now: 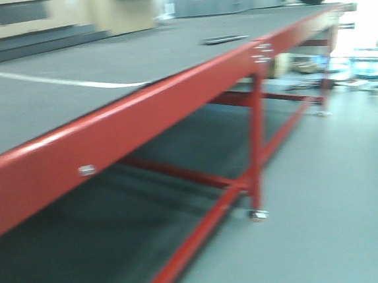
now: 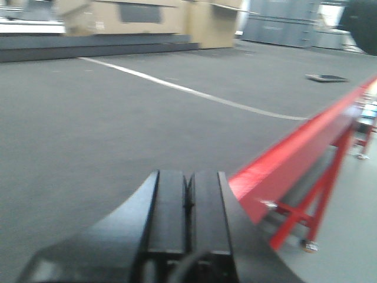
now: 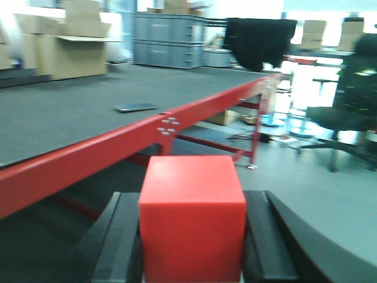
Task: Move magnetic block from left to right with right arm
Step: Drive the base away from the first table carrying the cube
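Note:
The magnetic block (image 3: 191,215), a plain red cube, fills the lower middle of the right wrist view. My right gripper (image 3: 191,236) is shut on it, one black finger pressed against each side. The block hangs off the table's red edge (image 3: 88,159), over the floor. In the left wrist view my left gripper (image 2: 188,194) is shut with nothing between its fingers, hovering low over the grey tabletop (image 2: 118,130) near its red edge. Neither gripper nor the block shows in the exterior view.
A long grey table (image 1: 103,69) with a red frame (image 1: 141,119) and red legs runs into the distance. A white line (image 2: 194,91) crosses its top and a flat dark item (image 3: 135,107) lies on it. Cardboard boxes (image 3: 76,44), grey crates (image 3: 168,38) and a black office chair (image 3: 347,112) stand behind.

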Robot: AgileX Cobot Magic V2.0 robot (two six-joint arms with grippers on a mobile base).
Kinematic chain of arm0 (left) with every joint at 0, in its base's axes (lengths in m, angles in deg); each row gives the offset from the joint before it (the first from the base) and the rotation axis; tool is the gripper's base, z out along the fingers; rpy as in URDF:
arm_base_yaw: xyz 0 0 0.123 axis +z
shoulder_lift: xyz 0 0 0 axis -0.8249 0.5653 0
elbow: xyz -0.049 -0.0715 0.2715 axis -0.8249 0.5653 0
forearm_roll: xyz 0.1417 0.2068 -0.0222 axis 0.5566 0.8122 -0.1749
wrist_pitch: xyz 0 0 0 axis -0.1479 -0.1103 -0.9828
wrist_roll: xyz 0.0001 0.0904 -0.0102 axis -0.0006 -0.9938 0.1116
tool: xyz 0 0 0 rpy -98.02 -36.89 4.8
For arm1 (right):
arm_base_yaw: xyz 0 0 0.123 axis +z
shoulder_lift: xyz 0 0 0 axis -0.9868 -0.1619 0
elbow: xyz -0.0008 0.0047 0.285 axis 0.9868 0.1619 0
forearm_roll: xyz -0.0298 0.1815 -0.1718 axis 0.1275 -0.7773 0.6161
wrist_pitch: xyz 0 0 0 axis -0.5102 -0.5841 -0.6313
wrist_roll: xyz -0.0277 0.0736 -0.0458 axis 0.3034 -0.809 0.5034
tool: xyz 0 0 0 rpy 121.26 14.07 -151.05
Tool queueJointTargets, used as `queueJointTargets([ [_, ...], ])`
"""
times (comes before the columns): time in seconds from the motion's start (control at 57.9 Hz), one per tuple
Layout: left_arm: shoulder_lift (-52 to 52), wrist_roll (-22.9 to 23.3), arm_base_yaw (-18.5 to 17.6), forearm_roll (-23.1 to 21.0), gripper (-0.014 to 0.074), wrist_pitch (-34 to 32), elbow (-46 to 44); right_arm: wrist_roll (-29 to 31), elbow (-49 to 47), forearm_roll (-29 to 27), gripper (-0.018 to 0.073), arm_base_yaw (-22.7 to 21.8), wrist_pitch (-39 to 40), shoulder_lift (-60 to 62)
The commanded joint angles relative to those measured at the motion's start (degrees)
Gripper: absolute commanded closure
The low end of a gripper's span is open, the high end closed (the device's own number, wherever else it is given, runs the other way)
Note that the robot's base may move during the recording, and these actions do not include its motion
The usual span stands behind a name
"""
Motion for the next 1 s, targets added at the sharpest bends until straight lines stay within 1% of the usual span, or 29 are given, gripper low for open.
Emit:
queueJointTargets([
  [0.0,-0.53,0.21,-0.33,-0.39,0.0713,-5.27,0.40,0.54,-1.63,0.10,0.0285,-0.34,5.50,-0.49],
  [0.984,-0.53,0.21,-0.33,-0.39,0.0713,-5.27,0.40,0.54,-1.63,0.10,0.0285,-0.34,5.50,-0.49],
])
